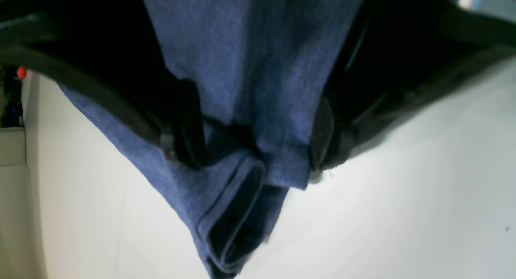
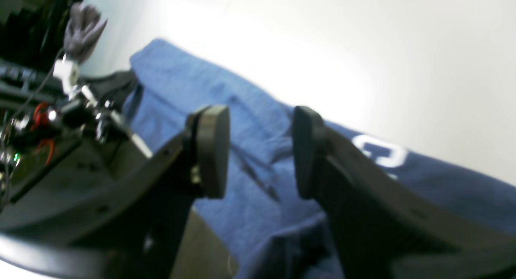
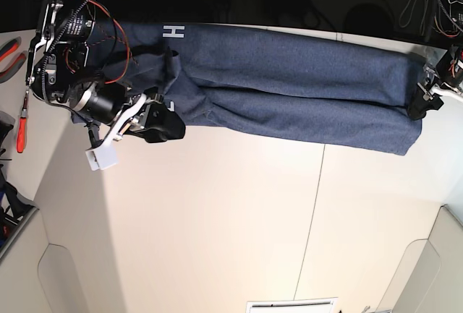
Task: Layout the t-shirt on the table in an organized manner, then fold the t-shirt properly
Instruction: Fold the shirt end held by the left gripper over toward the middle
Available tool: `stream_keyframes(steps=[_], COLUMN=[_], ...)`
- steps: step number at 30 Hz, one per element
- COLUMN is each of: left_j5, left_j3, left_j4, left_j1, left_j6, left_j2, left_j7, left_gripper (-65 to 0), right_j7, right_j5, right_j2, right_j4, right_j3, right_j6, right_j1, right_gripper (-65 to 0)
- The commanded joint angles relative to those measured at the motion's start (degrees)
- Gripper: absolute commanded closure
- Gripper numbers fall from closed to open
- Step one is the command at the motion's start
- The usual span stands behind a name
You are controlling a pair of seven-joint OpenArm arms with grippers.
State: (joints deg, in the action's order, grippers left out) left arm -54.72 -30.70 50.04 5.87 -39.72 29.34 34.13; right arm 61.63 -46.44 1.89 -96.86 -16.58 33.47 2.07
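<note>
Spreading across almost the whole base view, the pale worktop [image 3: 217, 219] leaves its widest open room below the t-shirt [image 3: 289, 60], with a thin dark seam [image 3: 310, 212] running down through that bare stretch. The t-shirt lies as a long dark blue band across the upper part of the worktop, near the top of the view. Its upper edge is fairly straight; the lower one is uneven, dropping to a corner well towards the right. At the left the cloth is rumpled and partly hidden by the right arm [image 3: 72, 60], with the white lettering [image 3: 173, 31] just showing near the upper edge.

That arm reaches in from the upper left, and the right tool [image 2: 260, 152] hangs over the lower border of the cloth, its fingers apart and nothing gripped between them. Bare surface opens directly below it in the base view, giving plenty of room on that side.

The left tool [image 1: 258, 130] is at the shirt's right end, fingers wide apart with bunched folds lying between them; one finger presses against the cloth's side. Room is tighter here, next to the view's right border. Smallest are a red-handled item [image 3: 22, 125] at the left and a white sheet [image 3: 289, 306] at the bottom border.
</note>
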Motion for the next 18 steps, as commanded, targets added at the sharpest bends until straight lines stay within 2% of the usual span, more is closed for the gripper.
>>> stream_keyframes(steps=[1,6,9,11,13,17,18], left_j5=[-0.83,-1.64,-4.37,-8.63,-14.03,-30.28,-30.28], left_j3=[-0.07,-0.07,-0.09,-0.63,-1.86,-3.43,-3.43], left_j4=[0.63,0.63,0.63,0.68,1.77,7.5,9.2], left_j1=[-0.31,-0.31,-0.28,-0.31,-0.31,-0.11,-0.11], left_j6=[-0.28,-0.28,-0.28,-0.28,-0.28,-0.28,-0.28], left_j2=[0.83,0.7,0.72,0.72,0.68,0.66,0.57], left_j7=[0.57,0.81,0.81,1.31,5.73,23.5,28.15], left_gripper=[-37.0,-17.0,0.0,0.0,0.0,0.0,0.0], right_j7=[-1.7,-2.36,-2.78,-3.3,-3.76,-4.87,-4.9], right_j5=[-1.09,-1.11,-1.11,-1.07,-0.85,0.13,0.13], right_j2=[0.17,0.17,0.17,0.17,0.17,0.2,0.2], right_j4=[-1.01,-1.01,-1.01,-1.01,-1.01,-1.01,-1.01], right_j3=[-0.94,-5.09,-7.37,-9.09,-11.28,-16.83,-18.34], right_j6=[0.66,0.63,0.59,0.37,0.13,0.11,0.11], right_j1=[-0.76,-0.94,-0.94,-0.94,-0.96,-0.94,-0.96], right_gripper=[-25.6,-25.6,-25.6,-25.6,-25.6,-25.6,-25.6])
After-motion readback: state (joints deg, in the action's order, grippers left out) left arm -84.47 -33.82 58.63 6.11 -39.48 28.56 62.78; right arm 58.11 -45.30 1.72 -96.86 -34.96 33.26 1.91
